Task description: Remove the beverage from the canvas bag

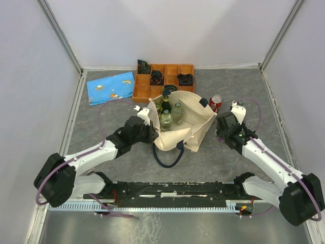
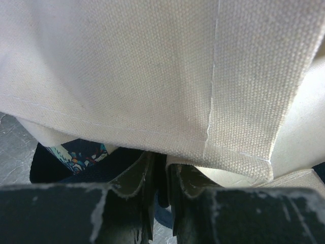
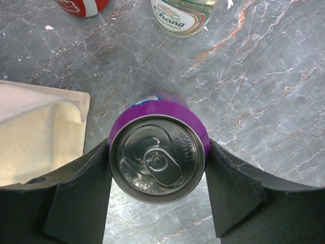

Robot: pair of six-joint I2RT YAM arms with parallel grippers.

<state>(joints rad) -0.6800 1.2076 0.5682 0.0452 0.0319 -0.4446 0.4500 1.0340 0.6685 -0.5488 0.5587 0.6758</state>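
The cream canvas bag (image 1: pixel 190 133) lies open in the middle of the table, its navy handle (image 1: pixel 167 155) looping toward me. A dark green bottle (image 1: pixel 165 103) and two clear bottles (image 1: pixel 177 113) stand in its mouth. My left gripper (image 1: pixel 152 133) is at the bag's left edge. In the left wrist view, this gripper (image 2: pixel 161 170) is shut on the bag's hem (image 2: pixel 152 91). My right gripper (image 1: pixel 223 133) is just right of the bag. In the right wrist view, this gripper (image 3: pixel 157 162) is shut on an upright purple can (image 3: pixel 152 109) over bare table, beside the bag's corner (image 3: pixel 35 137).
A red can (image 1: pixel 216 103) stands at the bag's far right corner, and a Chang bottle (image 3: pixel 180 15) stands close to it. An orange compartment tray (image 1: pixel 163 80) and a blue patterned pouch (image 1: pixel 110 87) lie at the back. White walls close in three sides.
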